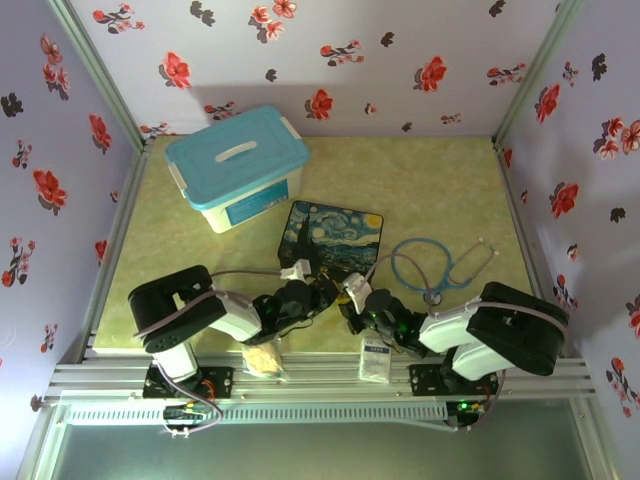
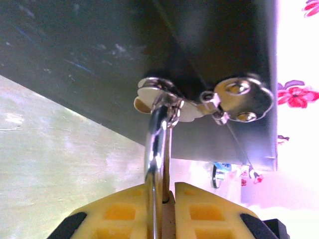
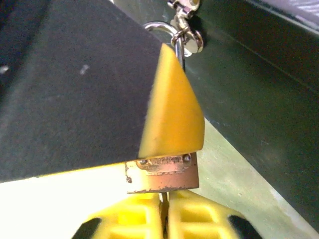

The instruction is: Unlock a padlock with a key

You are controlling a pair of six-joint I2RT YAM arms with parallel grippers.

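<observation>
The padlock hangs by its silver shackle point(image 2: 155, 149) from the hasp point(image 2: 219, 102) on the painted tin box point(image 1: 332, 235). Its worn brass body point(image 3: 162, 174) is seen from below in the right wrist view. My left gripper point(image 2: 169, 191) is shut on the padlock body, one yellow finger point(image 3: 174, 109) covering its side. My right gripper point(image 3: 163, 199) is shut just under the padlock, pinching the key point(image 3: 163, 195), a thin sliver that meets the padlock's underside. In the top view both grippers, left point(image 1: 325, 288) and right point(image 1: 348, 295), meet at the tin's near edge.
A blue-lidded white plastic box point(image 1: 237, 165) stands at the back left. A blue stethoscope point(image 1: 440, 262) lies right of the tin. A small white packet point(image 1: 376, 360) and a bag of pale pieces point(image 1: 263, 358) sit at the near edge between the arm bases.
</observation>
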